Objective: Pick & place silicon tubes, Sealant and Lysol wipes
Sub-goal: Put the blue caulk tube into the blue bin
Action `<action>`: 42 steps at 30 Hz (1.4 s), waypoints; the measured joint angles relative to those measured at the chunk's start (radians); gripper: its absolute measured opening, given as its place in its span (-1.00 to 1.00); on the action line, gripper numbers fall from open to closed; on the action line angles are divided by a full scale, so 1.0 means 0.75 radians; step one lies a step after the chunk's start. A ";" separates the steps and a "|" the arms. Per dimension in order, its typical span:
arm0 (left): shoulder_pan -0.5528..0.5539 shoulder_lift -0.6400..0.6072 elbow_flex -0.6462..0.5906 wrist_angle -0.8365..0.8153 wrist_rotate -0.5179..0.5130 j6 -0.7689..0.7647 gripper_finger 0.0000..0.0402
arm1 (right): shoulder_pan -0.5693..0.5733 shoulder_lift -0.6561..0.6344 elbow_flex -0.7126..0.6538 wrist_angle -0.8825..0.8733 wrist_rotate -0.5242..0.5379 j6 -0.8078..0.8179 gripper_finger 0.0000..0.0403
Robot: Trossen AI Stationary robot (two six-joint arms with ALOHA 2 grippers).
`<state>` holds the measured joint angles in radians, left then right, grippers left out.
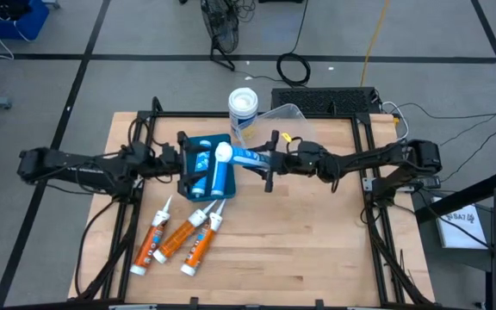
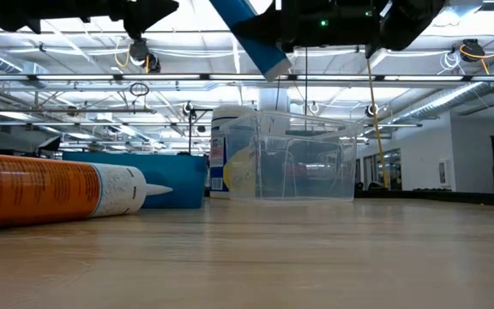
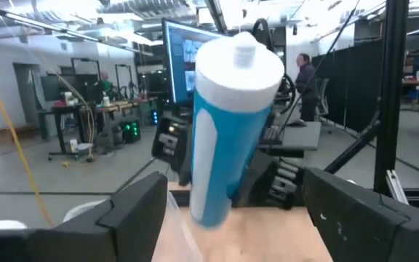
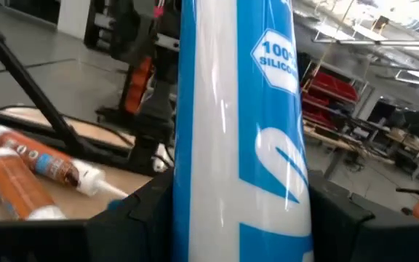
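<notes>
Fingers of right gripper [image 1: 261, 160] clamped on blue-white silicone tube [image 1: 241, 156], held above counter [image 1: 317, 241], over blue bin [image 1: 205, 164]. Left gripper [image 1: 183, 162] over bin, fingers [image 3: 133, 211] spread wide, nothing between. Clear plastic tub [image 2: 292, 156] near back edge, Lysol wipes [image 1: 242, 112] upright just beside it. 3 orange sealant tubes [image 1: 179, 237] lie on counter, near front of bin.
</notes>
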<state>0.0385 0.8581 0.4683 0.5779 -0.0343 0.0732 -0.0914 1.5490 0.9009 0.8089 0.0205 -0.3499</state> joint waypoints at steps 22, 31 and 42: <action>0.009 0.270 0.000 0.440 0.005 0.075 0.53 | 0.001 0.222 0.136 0.169 -0.075 0.067 0.04; 0.034 0.297 0.049 0.486 0.038 0.071 0.52 | -0.002 0.258 0.141 0.193 -0.100 0.091 0.04; 0.063 0.447 0.125 0.484 0.057 0.064 0.53 | -0.012 0.262 0.141 0.179 -0.102 0.094 0.04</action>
<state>0.0856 1.1930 0.5617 0.9407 0.0086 0.1209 -0.1006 1.7458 1.0069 0.9434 -0.0557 -0.2796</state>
